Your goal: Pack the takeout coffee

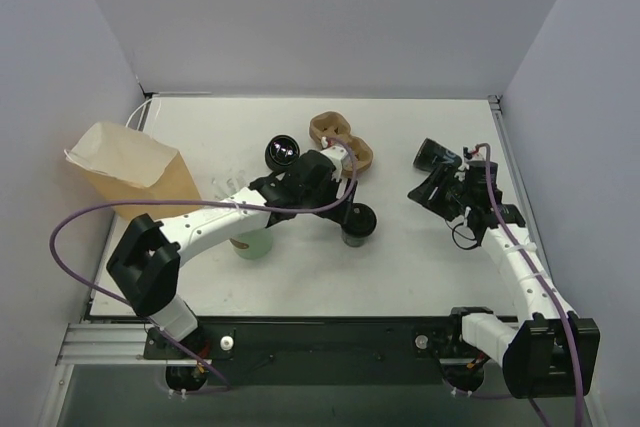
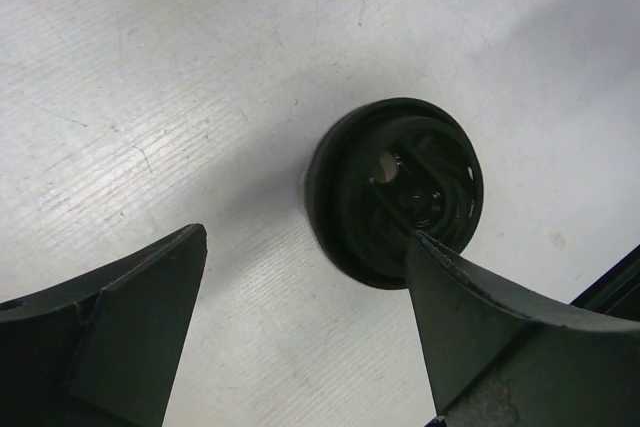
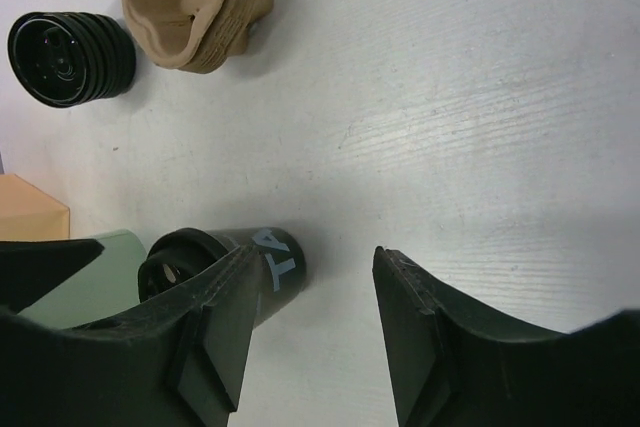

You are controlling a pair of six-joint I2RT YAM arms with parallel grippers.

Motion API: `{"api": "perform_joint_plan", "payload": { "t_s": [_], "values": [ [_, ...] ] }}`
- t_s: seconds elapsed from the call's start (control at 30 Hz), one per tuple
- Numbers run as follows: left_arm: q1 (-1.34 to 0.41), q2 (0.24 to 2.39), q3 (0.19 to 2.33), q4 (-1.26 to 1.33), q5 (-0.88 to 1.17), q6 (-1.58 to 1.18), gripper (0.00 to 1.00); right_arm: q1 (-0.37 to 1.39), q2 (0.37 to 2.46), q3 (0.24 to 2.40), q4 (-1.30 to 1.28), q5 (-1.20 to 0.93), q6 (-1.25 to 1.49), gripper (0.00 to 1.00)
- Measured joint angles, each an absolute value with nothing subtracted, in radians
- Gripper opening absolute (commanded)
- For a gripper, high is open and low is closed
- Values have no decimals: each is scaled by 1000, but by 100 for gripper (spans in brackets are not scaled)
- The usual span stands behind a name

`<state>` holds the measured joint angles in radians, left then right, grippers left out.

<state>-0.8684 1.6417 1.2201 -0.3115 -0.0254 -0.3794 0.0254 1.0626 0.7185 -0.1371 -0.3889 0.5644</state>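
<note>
Left gripper [image 2: 305, 239]: jaws spread wide and released, hanging over the small round black lidded takeout cup [image 1: 358, 224]. The cup stands on the white table [image 1: 420, 267] near its centre, just beside one fingertip. Right gripper [image 3: 318, 257]: jaws partly apart, grasping nothing. The pale green cup [image 1: 252, 243] stands left of the takeout cup. Farther back are the stack of black cup [image 1: 283, 152] lids, the brown moulded-pulp cup carrier [image 1: 342, 139] and the tan paper bag [image 1: 130, 172].

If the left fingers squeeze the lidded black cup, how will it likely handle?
The takeout coffee stands upright and round, so a sideways push could tip it and set it rolling. Its smooth wall may slip between the left fingers.
</note>
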Motion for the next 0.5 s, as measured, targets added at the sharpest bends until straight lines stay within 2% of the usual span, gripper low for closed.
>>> {"api": "perform_joint_plan", "payload": {
  "t_s": [0.27, 0.5],
  "values": [
    [-841, 1570, 1220, -356, -25, -354, 91, 26, 1107, 783, -180, -287, 487, 56],
    [-836, 1527, 1232, -489, -34, -257, 94, 25, 1354, 1074, -175, -88, 355, 67]
  ]
}}
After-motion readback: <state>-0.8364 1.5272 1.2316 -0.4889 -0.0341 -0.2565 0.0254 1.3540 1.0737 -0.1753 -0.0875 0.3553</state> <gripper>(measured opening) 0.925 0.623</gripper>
